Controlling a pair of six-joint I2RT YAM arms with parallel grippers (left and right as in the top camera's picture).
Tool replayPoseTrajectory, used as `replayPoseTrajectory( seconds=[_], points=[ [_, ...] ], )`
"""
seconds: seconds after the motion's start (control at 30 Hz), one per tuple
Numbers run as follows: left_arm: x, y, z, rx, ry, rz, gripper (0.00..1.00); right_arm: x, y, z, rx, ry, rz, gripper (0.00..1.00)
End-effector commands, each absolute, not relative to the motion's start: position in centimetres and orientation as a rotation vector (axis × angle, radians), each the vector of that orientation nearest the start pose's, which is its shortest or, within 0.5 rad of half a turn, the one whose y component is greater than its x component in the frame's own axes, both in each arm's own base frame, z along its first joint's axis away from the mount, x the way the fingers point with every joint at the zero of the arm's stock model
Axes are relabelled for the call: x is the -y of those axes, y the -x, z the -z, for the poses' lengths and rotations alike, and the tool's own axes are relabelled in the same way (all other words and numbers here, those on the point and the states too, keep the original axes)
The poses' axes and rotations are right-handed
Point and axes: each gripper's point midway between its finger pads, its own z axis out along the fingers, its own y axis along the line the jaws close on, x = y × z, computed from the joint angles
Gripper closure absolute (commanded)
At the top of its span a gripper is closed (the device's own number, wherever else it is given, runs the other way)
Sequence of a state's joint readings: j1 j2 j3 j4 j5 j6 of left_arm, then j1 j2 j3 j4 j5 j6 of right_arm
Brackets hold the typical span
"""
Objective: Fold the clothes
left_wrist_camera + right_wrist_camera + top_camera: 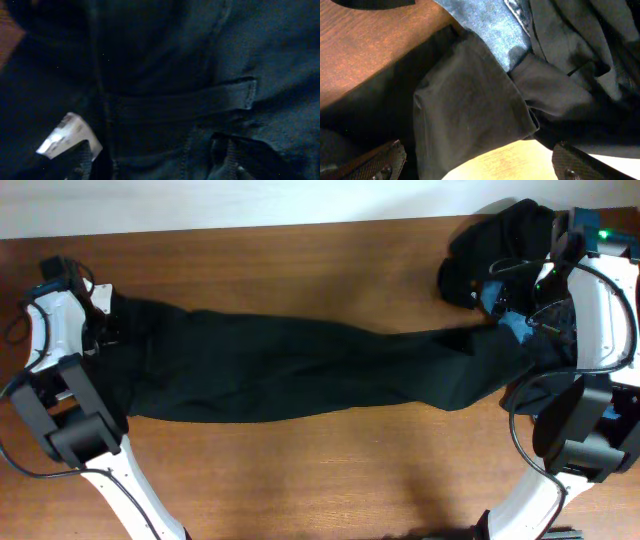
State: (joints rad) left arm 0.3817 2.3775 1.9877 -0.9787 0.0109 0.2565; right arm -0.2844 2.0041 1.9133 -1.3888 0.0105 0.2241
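Long black trousers lie stretched across the table, waist at the left and leg ends at the right. My left gripper is down on the waist end. In the left wrist view its fingers stand wide apart on the dark waistband, by a belt loop and a white label. My right gripper hovers over the leg end. In the right wrist view it is open, with the trouser hem between its fingers but not pinched. Blue denim lies just beyond the hem.
A heap of more dark clothes sits at the table's back right corner, touching the denim. Bare brown wood runs along the front of the table. The far edge meets a pale wall.
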Motion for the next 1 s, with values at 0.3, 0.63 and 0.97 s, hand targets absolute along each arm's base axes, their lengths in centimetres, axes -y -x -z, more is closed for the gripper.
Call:
replayPoseTrajectory(
  seconds=[0.3,0.63,0.97],
  points=[
    [-19.1,-48.4,-2.0,-2.906,0.133,-0.090,0.99,11.6,-38.7,-15.2,-2.946,-0.759,0.023,0.01],
    [-24.0,-49.3,-7.9,-2.838,0.204,-0.413,1.00,11.6,-38.7,-15.2,-2.947,-0.759,0.023,0.01],
    [-28.0,-47.9,-9.6,-2.800,0.324,-0.433,0.99,11.6,-38.7,-15.2,-2.944,-0.758,0.022,0.01]
  ],
)
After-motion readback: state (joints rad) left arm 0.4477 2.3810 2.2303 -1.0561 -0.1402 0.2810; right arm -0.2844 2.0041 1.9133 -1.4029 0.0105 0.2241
